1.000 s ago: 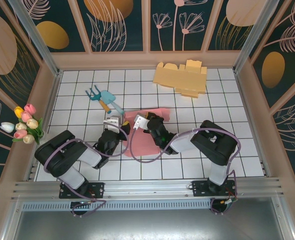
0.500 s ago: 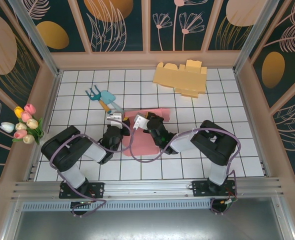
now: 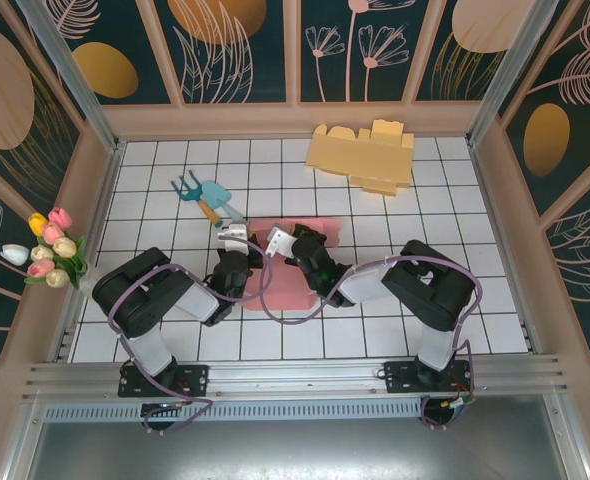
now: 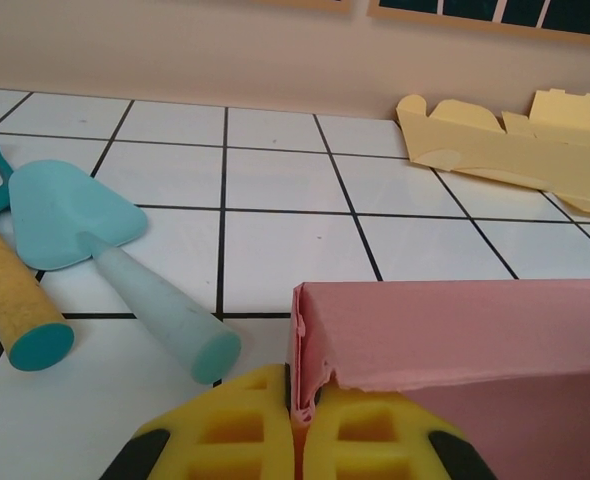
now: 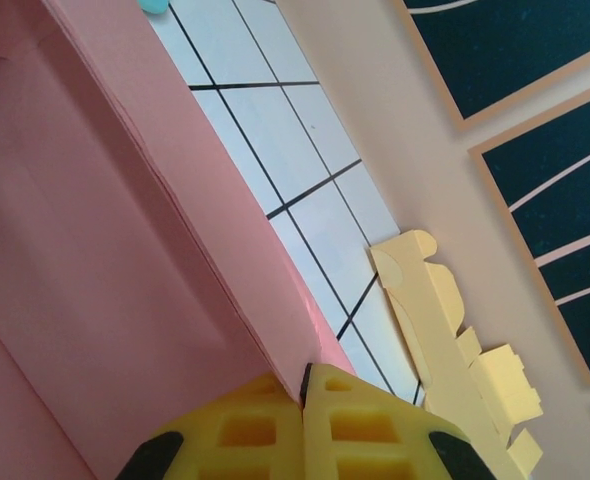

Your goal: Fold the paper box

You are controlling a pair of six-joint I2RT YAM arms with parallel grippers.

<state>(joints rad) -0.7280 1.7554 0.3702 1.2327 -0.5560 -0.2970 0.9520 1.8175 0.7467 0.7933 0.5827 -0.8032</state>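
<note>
Left fingers are pinching shut on a ragged corner of the raised wall of the pink paper box, which is lying mid-tabletop. Right fingers are clamping closed on another wall edge. Thin card like this is probably light, springy and easily torn, so gripping beside the fold lines is looking safest. From above, both arms are covering most panels, and the tabs are proving hard to make out.
</note>
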